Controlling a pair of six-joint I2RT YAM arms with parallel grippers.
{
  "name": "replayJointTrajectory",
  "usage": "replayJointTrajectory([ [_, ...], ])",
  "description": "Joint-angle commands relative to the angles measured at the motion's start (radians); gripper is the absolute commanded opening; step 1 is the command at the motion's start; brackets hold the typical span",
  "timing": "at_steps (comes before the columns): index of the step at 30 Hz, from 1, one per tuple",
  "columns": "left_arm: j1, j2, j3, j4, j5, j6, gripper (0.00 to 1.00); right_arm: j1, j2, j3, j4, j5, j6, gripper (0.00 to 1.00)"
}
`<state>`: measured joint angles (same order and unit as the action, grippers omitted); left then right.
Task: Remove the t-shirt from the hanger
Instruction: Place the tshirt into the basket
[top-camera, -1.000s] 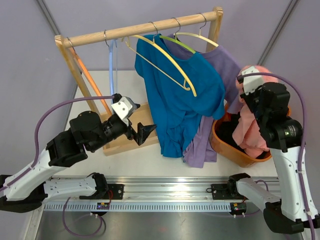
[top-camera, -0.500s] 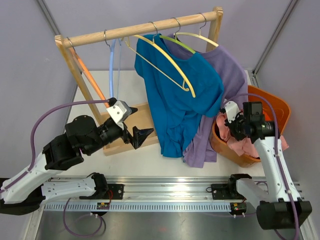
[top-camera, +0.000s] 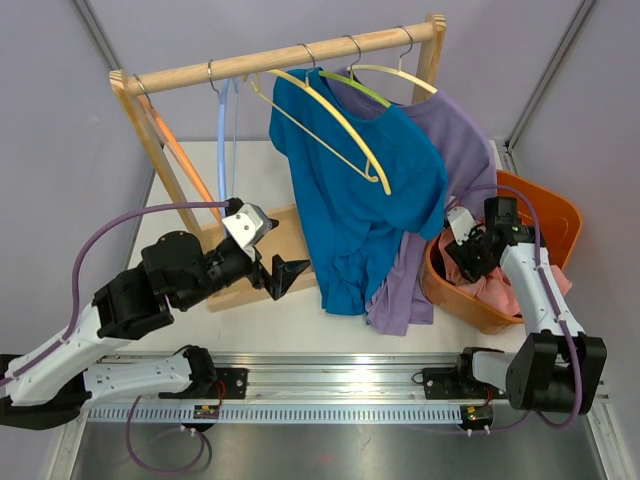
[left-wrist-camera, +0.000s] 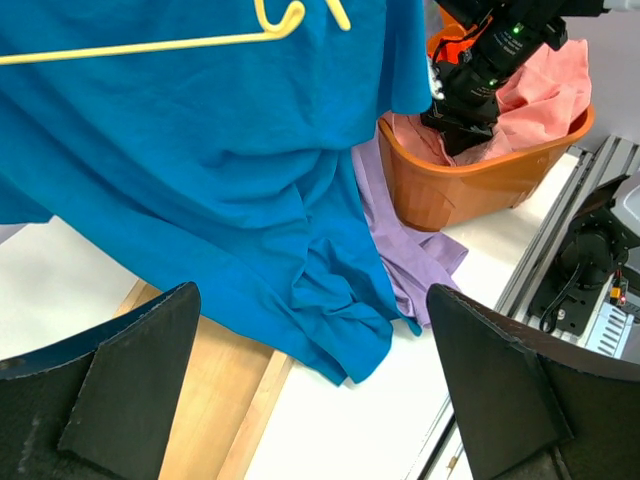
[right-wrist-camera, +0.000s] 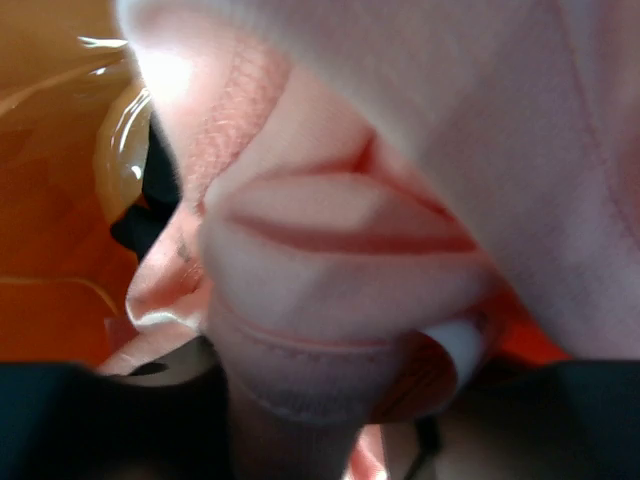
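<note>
Right claw (top-camera: 468, 252): dropped from high into basket (top-camera: 556, 206), buried in pink shirt (top-camera: 483, 287); grip unreadable.
Left claw (top-camera: 285, 272): jaws wide, facing blue shirt (top-camera: 350, 200).
Blue shirt: on hanger (top-camera: 345, 123); likely next.

The white table (top-camera: 290, 325) is enclosed by pale lilac walls (top-camera: 60, 100). An aluminium rail (top-camera: 330, 375) is fitted along its near edge.

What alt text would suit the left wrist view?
A teal-blue t-shirt, a thin yellow hanger across its top, fills the view above the open left gripper. Beyond, the right gripper reaches into an orange plastic basket holding pink cloth.
</note>
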<state>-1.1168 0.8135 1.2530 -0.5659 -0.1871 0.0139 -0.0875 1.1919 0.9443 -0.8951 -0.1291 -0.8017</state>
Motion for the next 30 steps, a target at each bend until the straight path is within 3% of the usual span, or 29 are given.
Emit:
replayJointTrajectory([
  [1, 0.005, 0.010, -0.013, 0.055, 0.008, -0.009, 0.99, -0.004, 0.006, 0.002, 0.006, -0.029, -0.073, 0.55],
  [4, 0.005, 0.015, -0.009, 0.055, 0.005, -0.009, 0.99, -0.006, -0.055, 0.092, -0.033, -0.011, -0.065, 0.72],
  [7, 0.006, 0.016, -0.017, 0.075, -0.005, -0.042, 0.99, -0.018, -0.071, 0.255, -0.128, -0.024, -0.057, 0.79],
  [15, 0.011, 0.065, 0.032, 0.074, -0.012, -0.023, 0.99, -0.018, -0.078, 0.580, -0.359, -0.096, -0.063, 0.83],
  [17, 0.012, 0.069, 0.045, 0.063, -0.021, -0.023, 0.99, -0.018, -0.083, 0.652, -0.442, -0.205, -0.097, 0.82],
  [18, 0.012, 0.069, 0.045, 0.061, -0.023, -0.022, 0.99, -0.018, -0.086, 0.680, -0.575, -0.269, -0.132, 0.82],
  [20, 0.017, 0.067, 0.043, 0.061, -0.026, -0.026, 0.99, -0.018, -0.092, 0.758, -0.718, -0.491, -0.256, 0.82],
  [21, 0.020, 0.070, 0.043, 0.063, -0.026, -0.031, 0.99, -0.015, -0.103, 0.772, -0.741, -0.591, -0.208, 0.82],
  [26, 0.032, 0.101, 0.063, 0.041, -0.022, -0.081, 0.99, -0.014, -0.083, 0.948, -0.739, -0.796, -0.111, 0.80],
  [30, 0.040, 0.127, 0.091, 0.023, -0.012, -0.104, 0.99, -0.014, -0.035, 1.070, -0.620, -0.889, 0.097, 0.77],
])
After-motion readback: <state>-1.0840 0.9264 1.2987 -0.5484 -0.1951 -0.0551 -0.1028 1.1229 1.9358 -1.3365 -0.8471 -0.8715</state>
